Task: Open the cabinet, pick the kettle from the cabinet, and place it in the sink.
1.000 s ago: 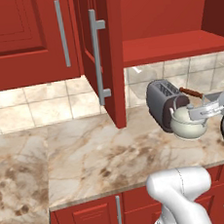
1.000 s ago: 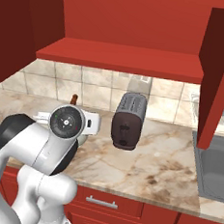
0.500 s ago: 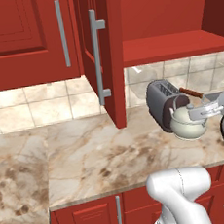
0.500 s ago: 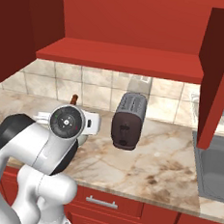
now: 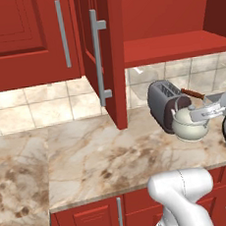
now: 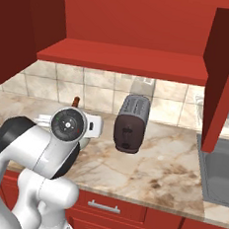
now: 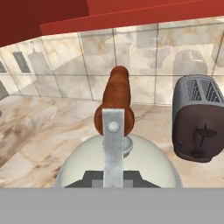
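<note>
Nothing has moved since the earlier frames: the hand (image 5: 207, 111) stays pinched on the kettle (image 5: 189, 124) by its handle, above the table (image 5: 104, 155) beside the toaster (image 5: 163, 102). Behind it, the cabinet (image 5: 110, 56) stands open, its red shelf (image 6: 127, 58) bare.

The kettle (image 5: 189, 124) hangs beside the toaster (image 5: 163, 103), below the cabinet (image 5: 170, 47).
</note>
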